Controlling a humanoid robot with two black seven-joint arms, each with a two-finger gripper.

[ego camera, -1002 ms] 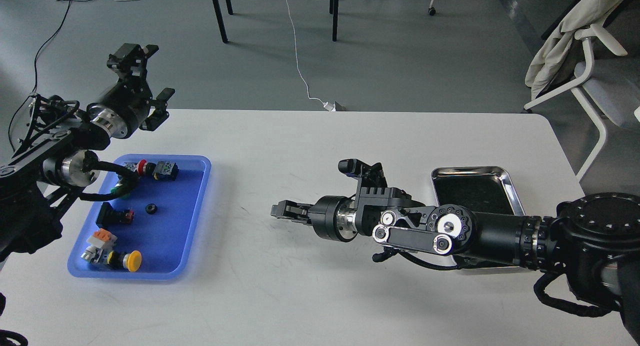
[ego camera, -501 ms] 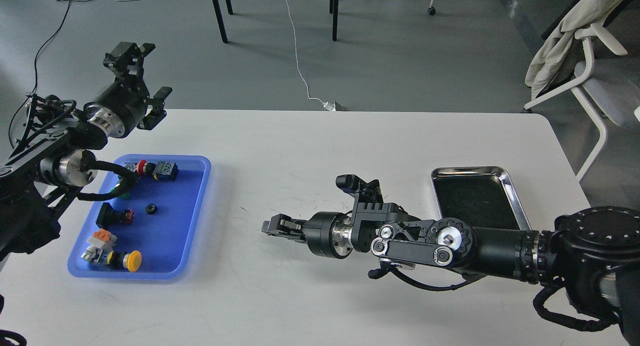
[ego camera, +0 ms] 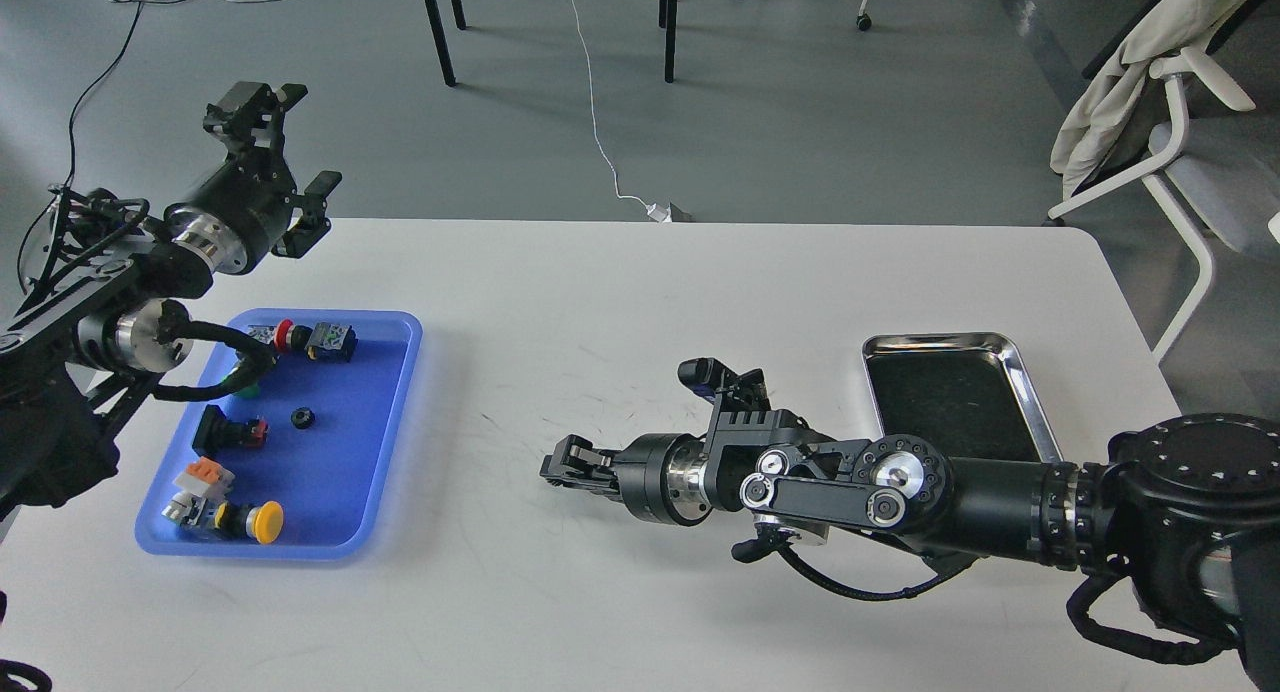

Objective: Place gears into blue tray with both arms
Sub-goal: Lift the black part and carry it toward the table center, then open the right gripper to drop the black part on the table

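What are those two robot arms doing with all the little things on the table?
The robot is meant to put gears into the blue tray. One little black gear already lies in it among push-buttons. The left pincer hangs open above the table's far edge, holding nothing. The right pincer sits low over the white table, pointing at the tray; whether it holds anything is too small to tell.

The right end effector (ego camera: 556, 464) looks small and dark, so I cannot tell if its fingers are apart or if they hold anything. Only one gear (ego camera: 299, 418) shows in the blue tray (ego camera: 395, 442). A green push-button (ego camera: 245, 386) is partly hidden behind the left arm's black cable (ego camera: 215, 333). The steel tray (ego camera: 1035, 412) has its near part hidden behind the right arm (ego camera: 960, 502). The chair (ego camera: 1190, 122) is cut off at the right edge.
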